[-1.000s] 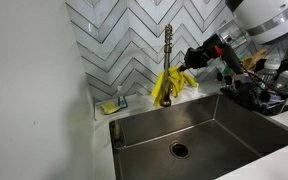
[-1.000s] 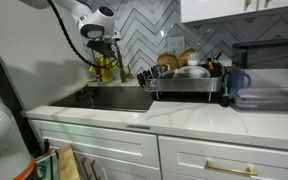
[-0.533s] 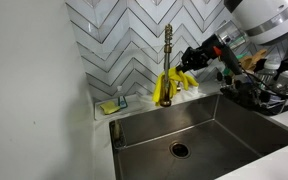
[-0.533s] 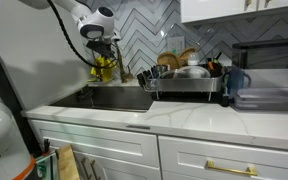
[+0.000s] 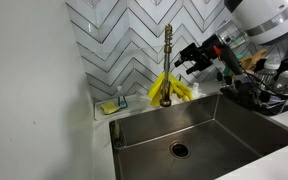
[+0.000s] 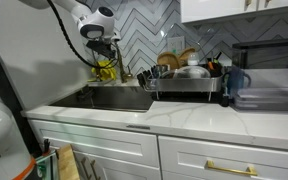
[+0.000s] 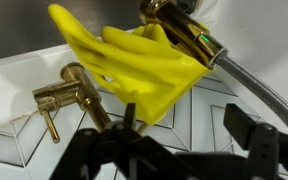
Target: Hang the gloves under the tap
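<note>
Wrist view: we see tool spread wide, gripping nothing, just clear of gloves draped against tap. Exterior view: sponge sits left on counter, sink nearer.

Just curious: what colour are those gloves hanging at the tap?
Bright yellow. The gloves show best in the wrist view.

Shows bright yellow on the gloves, brass-gold on the tap, white chevron tiling with grey lines on the wall, dull steel grey in the sink, yellow-green on the sponge and black on the gripper.
</note>
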